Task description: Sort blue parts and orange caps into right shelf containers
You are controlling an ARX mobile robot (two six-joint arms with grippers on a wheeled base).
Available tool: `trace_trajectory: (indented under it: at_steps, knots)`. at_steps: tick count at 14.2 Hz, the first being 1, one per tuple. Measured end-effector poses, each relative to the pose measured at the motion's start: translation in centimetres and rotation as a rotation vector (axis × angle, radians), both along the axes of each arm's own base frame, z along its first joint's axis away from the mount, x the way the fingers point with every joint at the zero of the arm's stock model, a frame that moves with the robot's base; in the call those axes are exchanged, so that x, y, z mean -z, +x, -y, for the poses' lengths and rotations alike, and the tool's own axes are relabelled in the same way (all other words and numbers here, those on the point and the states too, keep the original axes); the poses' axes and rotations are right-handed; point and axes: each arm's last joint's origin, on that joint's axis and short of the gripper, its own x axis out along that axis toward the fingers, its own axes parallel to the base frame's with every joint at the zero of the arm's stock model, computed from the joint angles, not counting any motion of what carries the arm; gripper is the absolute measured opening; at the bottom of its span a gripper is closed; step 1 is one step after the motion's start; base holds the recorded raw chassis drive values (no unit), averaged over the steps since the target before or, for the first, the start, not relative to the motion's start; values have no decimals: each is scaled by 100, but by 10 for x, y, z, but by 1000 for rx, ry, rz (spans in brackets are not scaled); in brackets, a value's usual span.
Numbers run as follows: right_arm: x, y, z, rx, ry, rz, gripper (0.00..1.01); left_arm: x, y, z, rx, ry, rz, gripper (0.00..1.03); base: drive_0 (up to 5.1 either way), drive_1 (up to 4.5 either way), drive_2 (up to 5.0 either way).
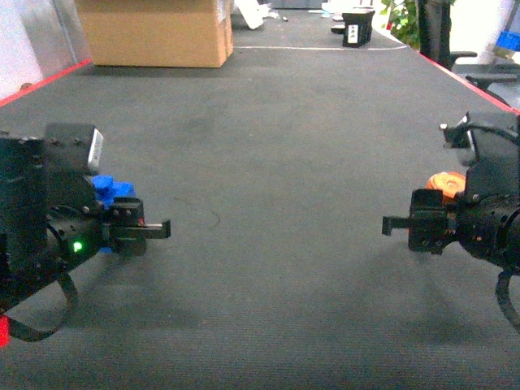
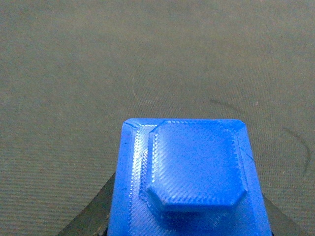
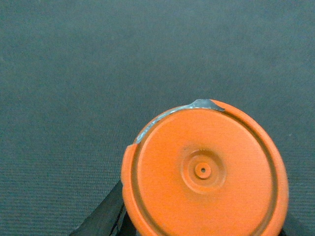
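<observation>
Your left tool [image 1: 150, 230] is hovering low over the table [image 1: 268, 162], and its wrist camera is showing a blue part [image 2: 189, 179] filling the lower frame right at the jaws, so you are most likely carrying it; the fingers themselves are hidden behind the piece, so I cannot tell how tightly they are closing. In the head view that blue part [image 1: 110, 191] is peeking out just behind the left arm.

Your right tool [image 1: 400, 224] is mirroring this on the other side, well apart from the left one. Its wrist camera is showing an orange cap [image 3: 204, 172] face-on at the jaws, with a small chip or pale scuff on its upper rim. The same orange cap [image 1: 445, 182] is showing behind the right arm in the head view. Again the grip looks likely, but the fingers are not visible.

Beyond the tools, you are looking at bare dark table, with a cardboard box [image 1: 154, 31] at its far end. Neither the shelf nor the containers are in view, so nothing is sorted as far as these views show. I judge you are at the carrying stage: you are still needing to turn toward the shelf and drop each piece into its bin.
</observation>
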Motion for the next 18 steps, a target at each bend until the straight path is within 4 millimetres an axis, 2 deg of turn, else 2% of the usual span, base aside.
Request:
trace_trajectory:
  at_steps: [3, 5, 6, 7, 8, 12, 15, 18]
  knots:
    - [-34, -21, 4, 14, -10, 123, 45, -42, -22, -11, -50, -21, 145, 43, 0, 0, 0]
    - [-55, -52, 6, 22, -21, 199, 45, -64, -57, -20, -109, -30, 207, 43, 0, 0, 0]
    - [-74, -94, 5, 14, -24, 263, 45, -79, -101, -16, -107, -39, 257, 43, 0, 0, 0]
    - [-92, -154, 11, 43, -17, 316, 45, -102, -153, -3, -59, -75, 336, 43, 0, 0, 0]
    - [-102, -178, 17, 91, 12, 370, 45, -117, -172, -4, -86, -105, 407, 43, 0, 0, 0]
    - [-121, -215, 22, 113, 35, 456, 45, -138, -197, -8, -96, -154, 499, 43, 0, 0, 0]
    - [-121, -216, 22, 86, 15, 444, 45, -136, -197, -7, -84, -131, 469, 43, 0, 0, 0]
    - [-109, -222, 40, 14, -26, 456, 45, -122, -205, -25, 8, -40, 370, 43, 0, 0, 0]
